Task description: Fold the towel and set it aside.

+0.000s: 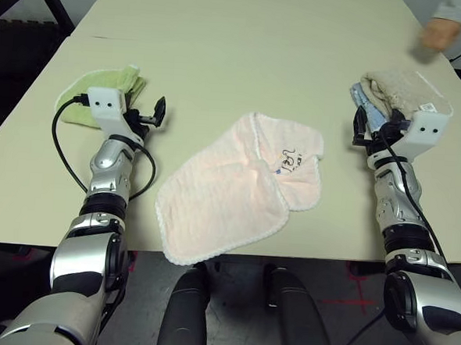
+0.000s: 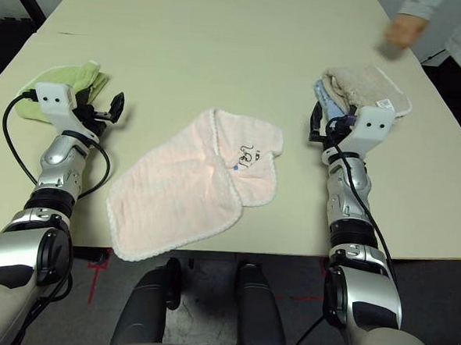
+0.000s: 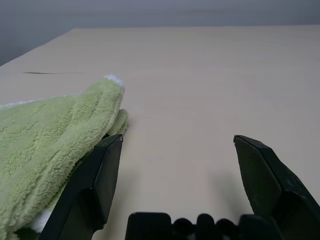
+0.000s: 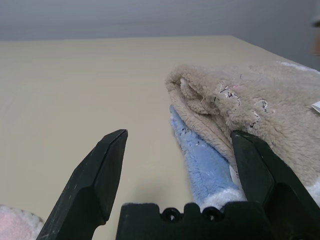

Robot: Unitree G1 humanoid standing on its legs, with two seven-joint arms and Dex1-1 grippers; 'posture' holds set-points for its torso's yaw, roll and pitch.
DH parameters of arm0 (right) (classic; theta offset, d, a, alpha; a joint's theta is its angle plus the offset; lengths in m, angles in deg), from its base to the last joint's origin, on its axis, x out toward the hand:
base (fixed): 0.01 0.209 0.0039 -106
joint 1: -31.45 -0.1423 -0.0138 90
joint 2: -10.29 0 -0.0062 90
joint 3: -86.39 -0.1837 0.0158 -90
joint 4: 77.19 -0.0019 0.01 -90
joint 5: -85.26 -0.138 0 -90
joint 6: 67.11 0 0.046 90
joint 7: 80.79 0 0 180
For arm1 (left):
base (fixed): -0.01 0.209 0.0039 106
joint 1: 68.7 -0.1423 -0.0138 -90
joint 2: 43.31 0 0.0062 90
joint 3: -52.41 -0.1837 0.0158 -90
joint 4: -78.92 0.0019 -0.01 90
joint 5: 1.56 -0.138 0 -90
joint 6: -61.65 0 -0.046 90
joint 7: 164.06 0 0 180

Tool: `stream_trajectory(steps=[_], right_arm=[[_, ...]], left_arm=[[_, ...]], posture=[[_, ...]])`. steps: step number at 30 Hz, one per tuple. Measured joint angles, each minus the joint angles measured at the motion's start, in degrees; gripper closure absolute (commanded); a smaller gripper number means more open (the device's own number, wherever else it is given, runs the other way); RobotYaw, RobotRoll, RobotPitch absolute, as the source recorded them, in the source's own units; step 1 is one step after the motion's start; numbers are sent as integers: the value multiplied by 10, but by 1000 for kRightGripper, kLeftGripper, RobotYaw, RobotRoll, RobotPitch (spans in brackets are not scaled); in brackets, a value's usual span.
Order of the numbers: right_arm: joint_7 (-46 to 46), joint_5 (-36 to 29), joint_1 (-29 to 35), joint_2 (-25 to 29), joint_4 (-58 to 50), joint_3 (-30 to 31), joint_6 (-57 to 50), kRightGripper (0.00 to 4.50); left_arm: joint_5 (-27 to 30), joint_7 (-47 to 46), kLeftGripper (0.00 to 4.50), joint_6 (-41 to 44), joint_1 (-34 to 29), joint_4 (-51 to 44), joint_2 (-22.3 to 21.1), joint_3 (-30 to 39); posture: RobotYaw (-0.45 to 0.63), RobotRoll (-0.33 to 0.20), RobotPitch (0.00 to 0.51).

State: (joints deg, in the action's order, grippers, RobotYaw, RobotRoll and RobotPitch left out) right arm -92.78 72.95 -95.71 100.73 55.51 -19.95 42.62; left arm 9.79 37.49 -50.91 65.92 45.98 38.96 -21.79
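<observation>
You have the towel (image 1: 237,190) lying loosely on the table (image 1: 246,48), in the middle of its near edge, with one corner hanging just over that edge. It is partly doubled over itself: the far right portion, bearing the small dark embroidered mark (image 1: 289,158) and the tiny blue tag, lies partly under the larger sheet. Your left gripper (image 3: 177,160) hovers toward the table's left edge, fingers spread wide apart and holding nothing, just beside the lime-green cloth (image 3: 50,145). Your right gripper (image 4: 180,160) sits toward the right edge, fingers likewise spread and empty, close against the stacked beige towel (image 4: 250,105) and light-blue towel (image 4: 205,165). Neither gripper touches the pink towel. A person's hand (image 1: 441,33) shows at the far right corner.
</observation>
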Motion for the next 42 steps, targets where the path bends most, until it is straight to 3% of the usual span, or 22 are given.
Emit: stream_trajectory(steps=[10, 17, 24, 30, 34, 39, 42], right_arm=[[-3, 2, -1, 0, 0, 1, -1, 26], [-3, 4, -10, -3, 0, 5, -1, 26], [14, 24, -22, -36, -6, 33, -12, 26], [51, 36, -51, -46, -11, 47, -57, 26], [38, 29, -67, -44, -9, 45, -64, 26], [-38, 1, -71, -14, 1, 43, -89, 26], [-112, -24, -71, 22, 12, 36, -108, 26]], left_arm=[[0, 0, 0, -4, 4, 17, 0, 0], [0, 1, 0, -9, 14, 27, -5, 0], [1, -2, 0, -12, 20, 25, -34, 14], [4, 8, 0, 53, 49, 0, -74, 17], [21, 86, 0, 105, 66, 0, -105, 17], [56, 309, 0, 205, 70, 1, -144, 6], [55, 437, 0, 224, 70, 2, -165, -20]], posture=[[-116, 0, 229], [-68, 0, 225], [14, 0, 226], [49, 0, 230], [31, 0, 223], [-5, 0, 227], [-20, 0, 235]])
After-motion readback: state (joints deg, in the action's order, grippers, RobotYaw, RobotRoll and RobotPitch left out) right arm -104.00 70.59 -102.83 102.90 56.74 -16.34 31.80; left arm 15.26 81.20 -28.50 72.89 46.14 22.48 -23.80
